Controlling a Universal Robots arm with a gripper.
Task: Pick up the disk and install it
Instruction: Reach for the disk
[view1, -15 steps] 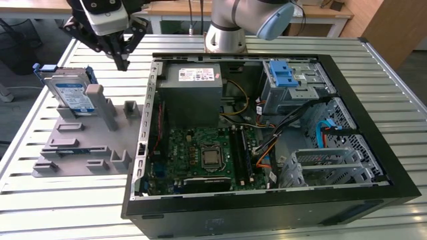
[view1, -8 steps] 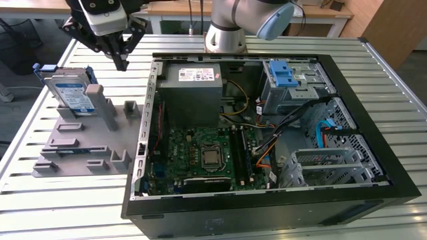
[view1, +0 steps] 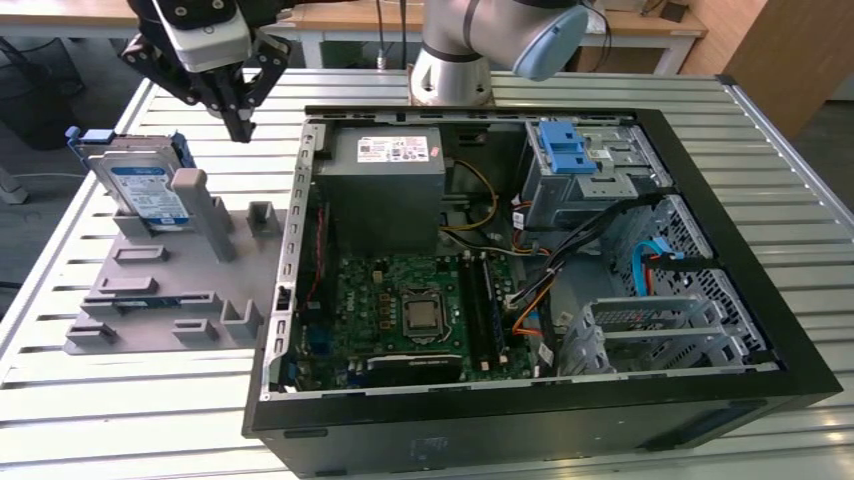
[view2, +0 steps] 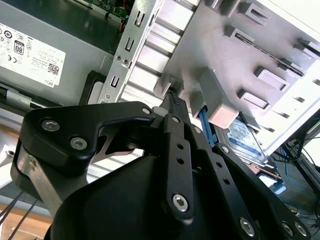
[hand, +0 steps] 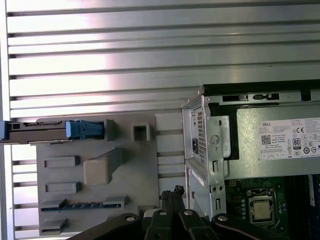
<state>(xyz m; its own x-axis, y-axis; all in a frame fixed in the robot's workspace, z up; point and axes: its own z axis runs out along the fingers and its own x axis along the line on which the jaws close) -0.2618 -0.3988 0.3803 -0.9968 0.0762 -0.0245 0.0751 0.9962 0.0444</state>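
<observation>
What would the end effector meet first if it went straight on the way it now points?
The end effector would likely meet the grey fixture plate, near its edge beside the computer case; depth is unclear.

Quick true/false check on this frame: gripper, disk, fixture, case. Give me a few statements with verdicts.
1. The gripper holds the disk. False: it is shut on nothing and apart from the disk.
2. The disk stands on edge in the grey fixture. True.
3. The fixture sits inside the computer case. False: it lies on the slatted table beside the case, at the exterior view's left.
4. The case is open, with the motherboard exposed. True.
</observation>
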